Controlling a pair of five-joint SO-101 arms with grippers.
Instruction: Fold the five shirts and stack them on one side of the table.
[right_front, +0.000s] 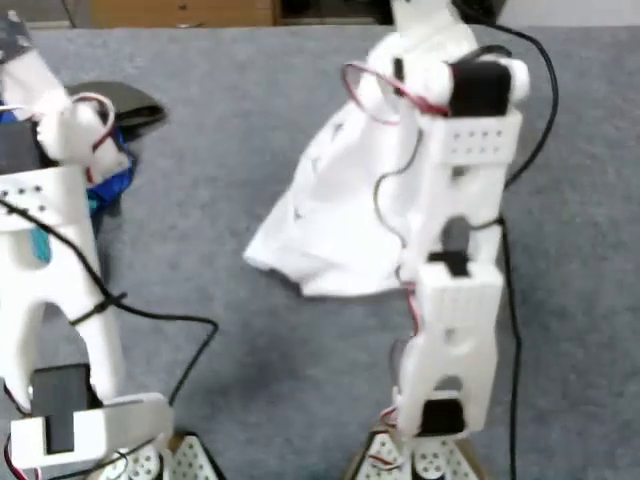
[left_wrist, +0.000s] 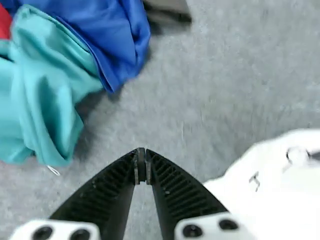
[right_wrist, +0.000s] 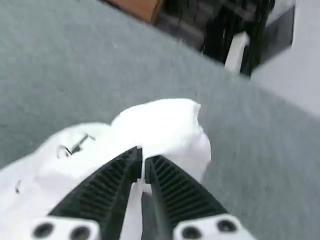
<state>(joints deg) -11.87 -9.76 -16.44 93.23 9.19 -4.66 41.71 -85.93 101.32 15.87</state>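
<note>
Now, on the left I see the teal shirt (left_wrist: 40, 100) and the blue shirt (left_wrist: 110, 35) bunched together on the grey tabletop (right_front: 250, 120), near my left end effector (left_wrist: 140, 165), whose tips are pressed together on nothing. Further right, the right end effector (right_wrist: 140, 159) pinches the white shirt (right_front: 330, 220), which drapes down from it toward the tabletop.

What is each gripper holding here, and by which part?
Right gripper pinches the crumpled white fabric shirt at a bunched fold; which part of the garment cannot be told. Left gripper is shut on nothing.
</note>
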